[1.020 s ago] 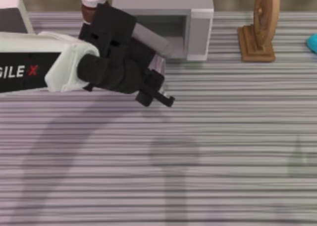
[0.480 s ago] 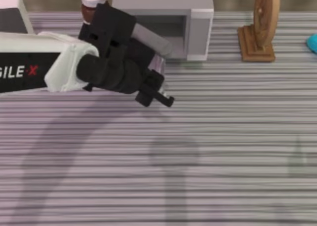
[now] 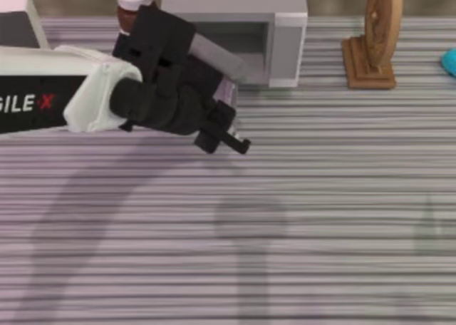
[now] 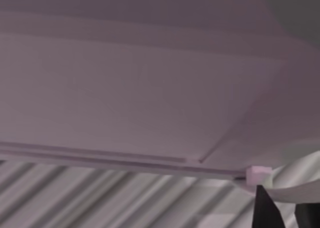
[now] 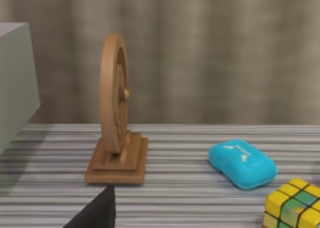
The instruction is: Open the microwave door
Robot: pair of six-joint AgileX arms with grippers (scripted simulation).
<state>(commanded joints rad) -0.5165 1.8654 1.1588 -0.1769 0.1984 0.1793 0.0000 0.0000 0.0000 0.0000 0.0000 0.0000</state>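
Lettering on the left arm (image 3: 50, 90) reads "ILE X", the X in red, a partial name cut off at the bench's left edge; nothing else legible shows. That arm reaches from the left edge toward the back of the bench, and the left gripper (image 3: 231, 141) sits at the free edge of the microwave door (image 3: 217, 58). Whether its fingers are closed on the handle or merely beside it I cannot tell; the wrist view shows the door's grey panel close up, the handle's pinkish end, some of the striped bench top and two dark fingertips (image 4: 265, 210). The door stands swung well out from the microwave (image 3: 246, 26), which rests at the back edge, near the middle, its cavity open to view and its white control panel (image 3: 288, 47) to the right. To finish well, I judge the hand should follow the door's arc around its hinge rather than pull straight, keeping contact steady and clear of the jar (image 3: 132, 1) behind. Right of the microwave stands a wooden wheel ornament (image 3: 377, 36). The right gripper is out of the top view.
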